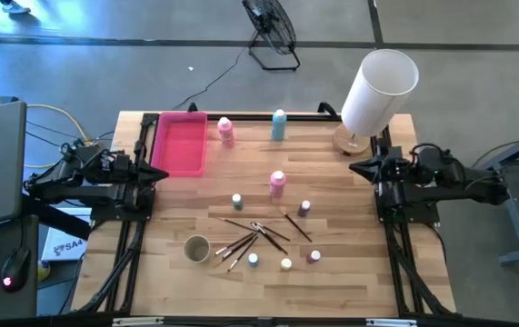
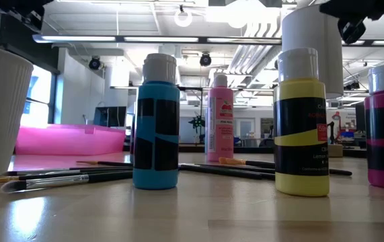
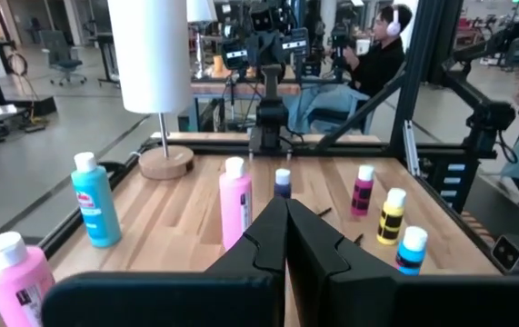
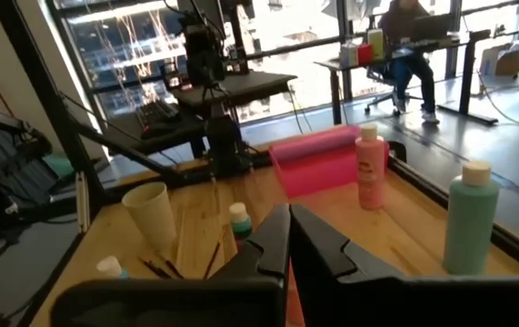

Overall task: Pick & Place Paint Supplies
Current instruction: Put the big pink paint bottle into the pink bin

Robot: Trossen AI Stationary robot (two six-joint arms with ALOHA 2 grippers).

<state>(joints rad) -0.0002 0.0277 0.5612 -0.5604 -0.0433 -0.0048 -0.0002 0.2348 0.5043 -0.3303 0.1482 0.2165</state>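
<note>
Both claws are clenched on nothing: left claw [image 1: 161, 173] and right claw [image 1: 357, 167] wait at the wooden table's [image 1: 350, 282] side edges. Bottles [image 1: 277, 183], paint pots [image 1: 286, 264] and brushes [image 1: 254, 234] stand mid-table. Beyond, a person [image 3: 379, 50] sits at a desk.

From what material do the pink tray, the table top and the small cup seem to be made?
Pink tray: probably plastic, smooth, with light glowing through its wall in the low view.
Table top: wood, pale planks with visible grain and a light sheen.
Small cup: off-white and ribbed; paper or plastic, I cannot tell which.
</note>
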